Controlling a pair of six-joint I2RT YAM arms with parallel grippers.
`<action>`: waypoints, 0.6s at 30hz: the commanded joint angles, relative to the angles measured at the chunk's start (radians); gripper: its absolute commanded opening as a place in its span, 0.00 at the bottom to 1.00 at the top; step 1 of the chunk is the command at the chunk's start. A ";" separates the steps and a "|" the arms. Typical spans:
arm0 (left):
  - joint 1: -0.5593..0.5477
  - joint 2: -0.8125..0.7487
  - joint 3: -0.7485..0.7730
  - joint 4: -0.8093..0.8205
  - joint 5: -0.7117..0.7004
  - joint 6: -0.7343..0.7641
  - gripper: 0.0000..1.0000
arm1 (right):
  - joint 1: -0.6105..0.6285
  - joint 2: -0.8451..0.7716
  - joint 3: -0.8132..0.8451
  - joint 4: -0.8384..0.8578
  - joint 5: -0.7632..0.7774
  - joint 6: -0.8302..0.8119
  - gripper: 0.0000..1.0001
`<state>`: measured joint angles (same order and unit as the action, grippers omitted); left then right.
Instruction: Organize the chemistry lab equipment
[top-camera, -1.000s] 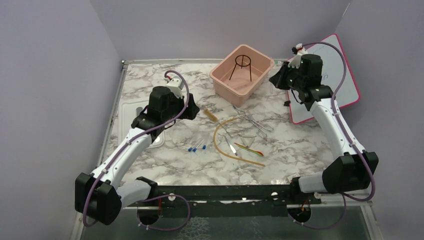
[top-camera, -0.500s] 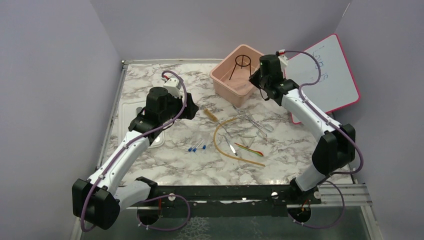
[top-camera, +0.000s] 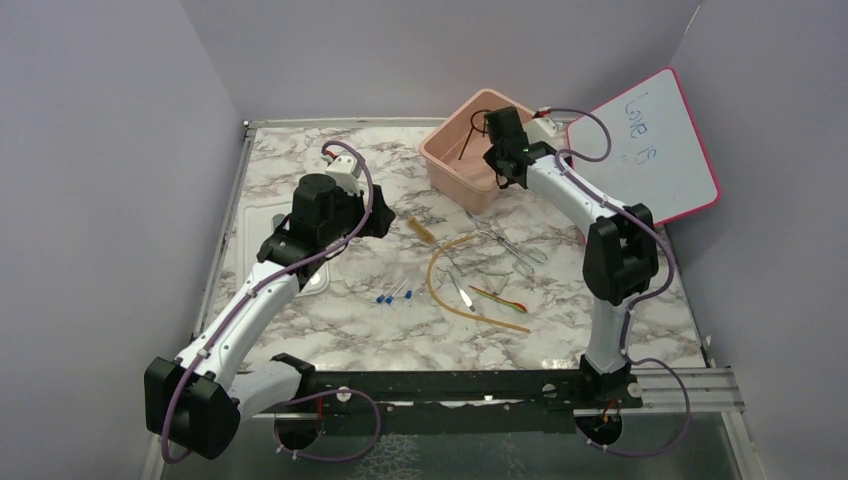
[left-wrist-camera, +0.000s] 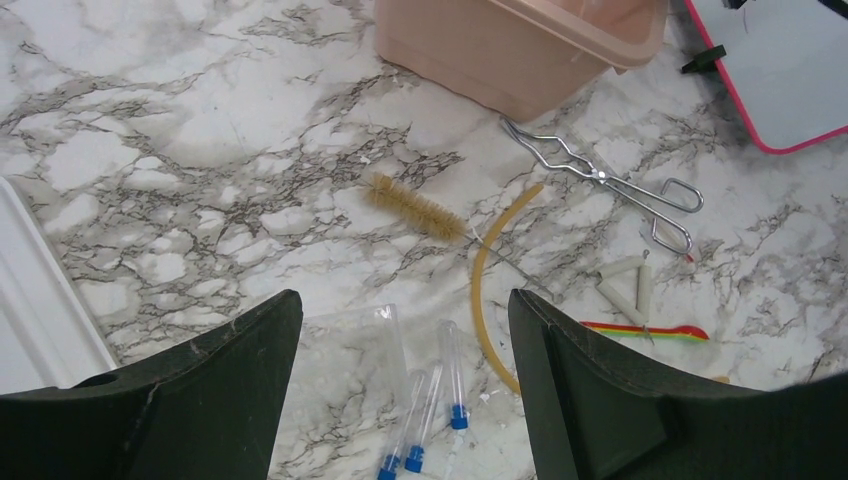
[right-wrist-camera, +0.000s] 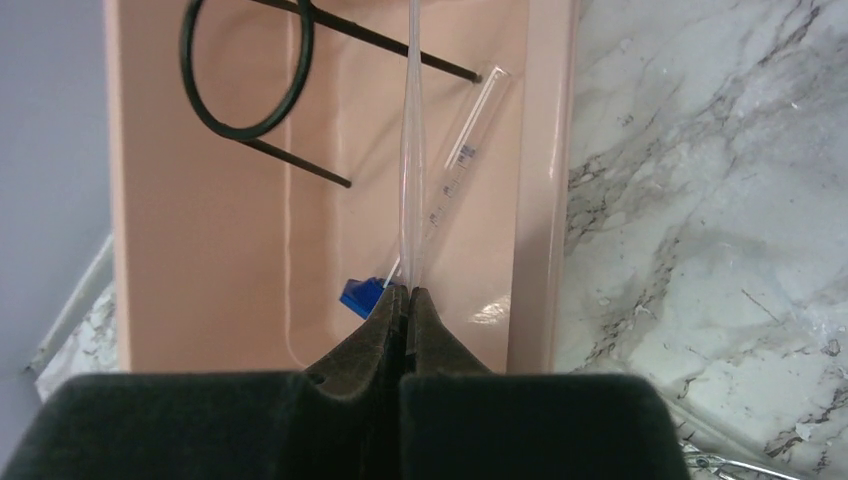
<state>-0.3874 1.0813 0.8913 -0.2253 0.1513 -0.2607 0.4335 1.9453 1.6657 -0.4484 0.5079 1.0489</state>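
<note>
The right gripper (right-wrist-camera: 405, 296), pinched on a thin clear tube (right-wrist-camera: 410, 140), hangs over the bin (right-wrist-camera: 541, 200) (ring stand (right-wrist-camera: 297, 163) at eleven o'clock); next it should let go.

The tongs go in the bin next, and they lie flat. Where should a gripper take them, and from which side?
Best at the pivot of the tongs, coming straight down from above with the fingers closing across it. There the two wire arms cross in one narrow spot. Lying flat, they offer no side entry. The ring handles are open loops, and the tip end lies close to the bin.
</note>
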 joint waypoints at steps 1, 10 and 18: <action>-0.004 0.006 -0.006 0.006 -0.027 0.010 0.78 | 0.022 0.038 0.041 -0.071 0.079 0.060 0.02; -0.006 0.011 -0.005 0.003 -0.029 0.014 0.78 | 0.027 0.025 0.064 -0.117 0.106 0.059 0.31; -0.007 0.007 -0.006 0.003 -0.026 0.012 0.79 | 0.025 -0.096 -0.002 -0.040 0.069 -0.071 0.34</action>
<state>-0.3885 1.0912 0.8913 -0.2256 0.1410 -0.2600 0.4568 1.9541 1.6928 -0.5217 0.5575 1.0679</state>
